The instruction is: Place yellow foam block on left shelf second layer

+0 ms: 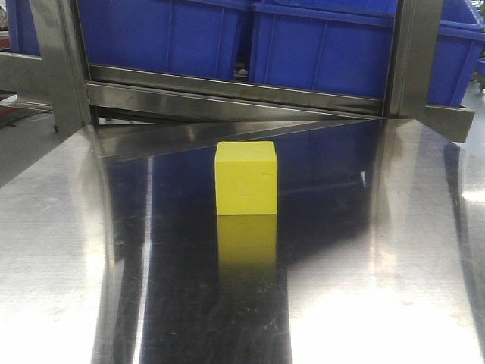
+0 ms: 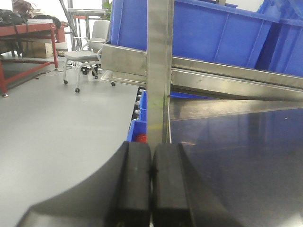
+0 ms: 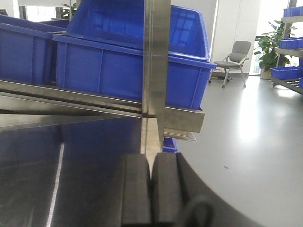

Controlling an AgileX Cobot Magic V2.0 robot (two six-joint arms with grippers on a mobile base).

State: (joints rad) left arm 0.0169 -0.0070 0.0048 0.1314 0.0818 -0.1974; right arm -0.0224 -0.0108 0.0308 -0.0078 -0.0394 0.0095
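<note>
Progress: nil, as far as I can judge. Yellow foam block stands upright at centre of the front view on the steel tabletop, untouched, well short of the blue bins on the rack across the top of the frame. My left gripper is clenched on nothing, pads pressed together at bottom centre of its wrist view. My right gripper is likewise clenched and empty. Neither appears in the front view. Outstanding: approach, grasp, lift, placement on the shelf — all of it.
</note>
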